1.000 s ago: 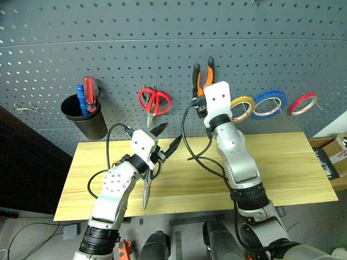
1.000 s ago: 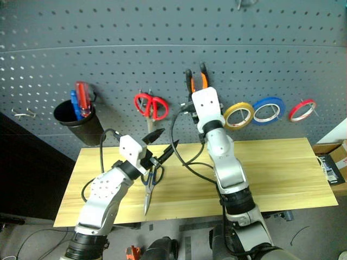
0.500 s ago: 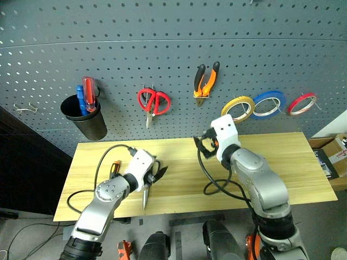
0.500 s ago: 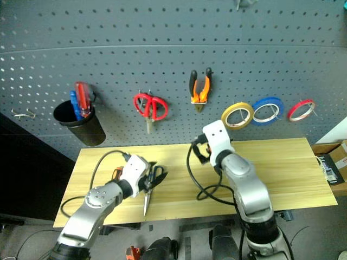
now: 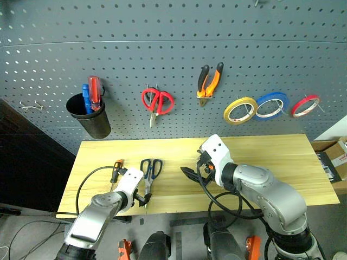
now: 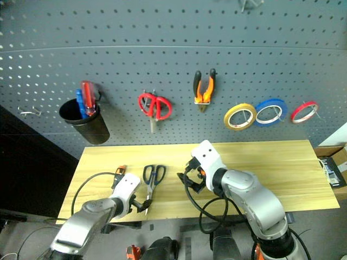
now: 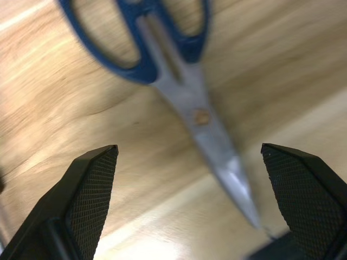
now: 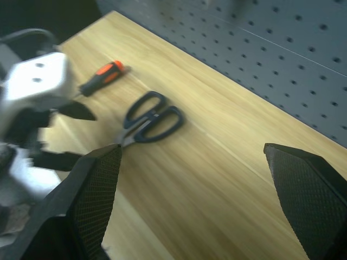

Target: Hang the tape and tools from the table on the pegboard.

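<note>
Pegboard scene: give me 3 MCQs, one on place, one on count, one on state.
1. Where are the pliers?
A. on the table
B. hung on the pegboard
C. in the cup

2. How many tape rolls hang on the pegboard?
A. one
B. two
C. three

3. How are the left gripper's jaws?
A. open, empty
B. shut on the scissors
C. shut on the screwdriver

Key: 1 B, the pliers hang above the table. 2 C, yellow, blue and red rolls hang in a row. 3 A, the left wrist view shows the jaws spread over the scissors, which lie on the table.
</note>
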### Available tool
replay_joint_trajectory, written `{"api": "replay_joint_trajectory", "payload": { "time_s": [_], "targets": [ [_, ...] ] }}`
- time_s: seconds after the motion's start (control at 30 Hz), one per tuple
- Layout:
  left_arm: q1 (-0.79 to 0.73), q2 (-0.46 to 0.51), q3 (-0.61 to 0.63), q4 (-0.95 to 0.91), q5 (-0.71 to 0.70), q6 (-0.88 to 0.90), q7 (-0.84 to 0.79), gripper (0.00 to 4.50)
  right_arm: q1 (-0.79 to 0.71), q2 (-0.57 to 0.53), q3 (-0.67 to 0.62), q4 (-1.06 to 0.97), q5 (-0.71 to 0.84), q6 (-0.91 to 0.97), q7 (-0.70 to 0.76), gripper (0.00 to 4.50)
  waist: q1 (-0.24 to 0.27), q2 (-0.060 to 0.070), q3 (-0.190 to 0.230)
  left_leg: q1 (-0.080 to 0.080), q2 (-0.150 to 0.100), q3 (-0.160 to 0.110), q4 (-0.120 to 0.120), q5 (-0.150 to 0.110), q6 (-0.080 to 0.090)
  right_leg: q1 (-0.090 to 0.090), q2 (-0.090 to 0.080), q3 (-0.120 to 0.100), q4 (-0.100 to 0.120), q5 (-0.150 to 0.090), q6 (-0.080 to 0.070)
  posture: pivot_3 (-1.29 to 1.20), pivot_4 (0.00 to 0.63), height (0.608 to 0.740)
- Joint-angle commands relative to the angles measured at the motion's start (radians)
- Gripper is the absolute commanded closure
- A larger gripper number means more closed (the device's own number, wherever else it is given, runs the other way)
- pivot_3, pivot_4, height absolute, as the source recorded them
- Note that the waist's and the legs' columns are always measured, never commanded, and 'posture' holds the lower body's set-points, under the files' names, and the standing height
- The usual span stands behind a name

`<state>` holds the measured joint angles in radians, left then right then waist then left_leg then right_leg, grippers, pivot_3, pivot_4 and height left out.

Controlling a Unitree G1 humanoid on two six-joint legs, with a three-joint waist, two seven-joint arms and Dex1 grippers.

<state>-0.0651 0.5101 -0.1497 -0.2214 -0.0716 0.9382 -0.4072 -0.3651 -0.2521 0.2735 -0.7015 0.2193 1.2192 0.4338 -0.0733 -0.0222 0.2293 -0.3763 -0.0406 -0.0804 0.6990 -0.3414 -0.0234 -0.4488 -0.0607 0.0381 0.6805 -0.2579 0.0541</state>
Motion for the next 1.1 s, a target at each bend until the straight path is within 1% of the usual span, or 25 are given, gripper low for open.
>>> {"api": "replay_joint_trajectory", "payload": {
  "time_s": [0.03, 0.13, 0.3, 0.37, 0.47, 0.6, 0.7, 0.73, 0.77, 0.87, 1.1],
  "targets": [
    [-0.054, -0.036, -0.03, 0.07, 0.027, 0.006, 0.03, 0.01, -0.015, -0.004, 0.0, -0.049, 0.03, 0.012, -0.008, 0.0, 0.002, 0.0, 0.0, 0.0, 0.0, 0.0, 0.0, 0.0, 0.0, 0.0, 0.0, 0.0, 0.0, 0.0, 0.0, -0.05, 0.255, 0.74],
    [-0.106, -0.073, -0.038, 0.136, 0.028, 0.03, 0.046, 0.01, -0.017, -0.01, 0.001, -0.067, 0.047, 0.028, -0.013, 0.0, 0.007, 0.0, 0.0, 0.0, 0.0, 0.0, 0.0, 0.0, 0.0, 0.0, -0.001, 0.0, -0.001, 0.0, 0.0, -0.07, 0.255, 0.74],
    [-0.134, -0.122, -0.015, 0.178, 0.005, 0.129, 0.062, 0.01, -0.019, -0.031, -0.005, -0.091, 0.081, 0.05, -0.017, 0.0, 0.006, 0.0, 0.0, 0.0, 0.0, 0.0, 0.0, 0.0, 0.0, 0.0, -0.001, 0.0, 0.0, 0.0, 0.0, -0.09, 0.254, 0.74],
    [-0.144, -0.149, 0.0, 0.194, -0.001, 0.162, 0.074, 0.01, -0.017, -0.039, -0.009, -0.096, 0.095, 0.056, -0.018, 0.0, 0.007, 0.0, 0.0, 0.003, 0.0, 0.0, 0.0, 0.0, 0.0, 0.003, -0.001, 0.0, -0.001, 0.0, 0.0, -0.09, 0.251, 0.74],
    [-0.156, -0.175, 0.007, 0.202, -0.004, 0.196, 0.083, 0.01, -0.017, -0.047, -0.015, -0.104, 0.119, 0.068, -0.017, 0.0, 0.007, 0.0, 0.0, 0.012, 0.0, 0.0, -0.002, -0.002, 0.003, 0.011, -0.001, 0.0, -0.002, 0.0, 0.0, -0.09, 0.25, 0.74],
    [-0.164, -0.199, -0.001, 0.21, 0.0, 0.22, 0.096, 0.01, -0.005, -0.043, -0.045, -0.129, 0.191, 0.1, 0.011, 0.0, 0.007, 0.001, -0.001, 0.013, 0.0, 0.0, -0.002, -0.002, 0.003, 0.012, -0.001, 0.0, -0.002, 0.0, 0.0, -0.1, 0.247, 0.74],
    [-0.171, -0.216, 0.001, 0.222, -0.003, 0.225, 0.099, 0.01, -0.004, -0.05, -0.057, -0.128, 0.215, 0.106, 0.008, 0.0, 0.007, 0.001, -0.001, 0.013, 0.0, 0.0, -0.002, -0.001, 0.002, 0.012, -0.001, 0.0, -0.002, 0.0, 0.0, -0.11, 0.243, 0.74],
    [-0.172, -0.217, 0.001, 0.225, -0.003, 0.222, 0.101, 0.4, -0.005, -0.051, -0.061, -0.126, 0.222, 0.107, 0.005, 0.0, 0.007, 0.001, -0.001, 0.013, 0.0, 0.0, -0.002, -0.001, 0.002, 0.013, -0.002, 0.0, -0.002, 0.0, 0.0, -0.11, 0.243, 0.74],
    [-0.174, -0.22, 0.002, 0.228, -0.003, 0.216, 0.102, 0.61, -0.005, -0.051, -0.068, -0.125, 0.23, 0.107, 0.002, 0.0, 0.007, 0.002, -0.001, 0.013, 0.0, 0.0, -0.002, -0.001, 0.002, 0.013, -0.002, 0.0, -0.002, 0.0, 0.0, -0.11, 0.243, 0.74],
    [-0.179, -0.218, 0.003, 0.241, -0.001, 0.197, 0.101, 1.45, 0.0, -0.045, -0.09, -0.123, 0.254, 0.115, -0.002, 0.0, 0.007, 0.002, -0.001, 0.013, 0.0, 0.0, -0.002, -0.001, 0.002, 0.013, -0.002, 0.0, -0.002, 0.0, 0.0, -0.12, 0.242, 0.74],
    [-0.18, -0.2, -0.003, 0.288, -0.004, 0.122, 0.068, 3.62, 0.025, -0.071, -0.117, -0.122, 0.282, 0.116, -0.01, 0.0, 0.01, 0.002, -0.001, 0.013, 0.0, 0.0, -0.002, -0.001, 0.002, 0.013, -0.003, 0.0, -0.002, 0.0, 0.0, -0.12, 0.244, 0.74]
  ]
}}
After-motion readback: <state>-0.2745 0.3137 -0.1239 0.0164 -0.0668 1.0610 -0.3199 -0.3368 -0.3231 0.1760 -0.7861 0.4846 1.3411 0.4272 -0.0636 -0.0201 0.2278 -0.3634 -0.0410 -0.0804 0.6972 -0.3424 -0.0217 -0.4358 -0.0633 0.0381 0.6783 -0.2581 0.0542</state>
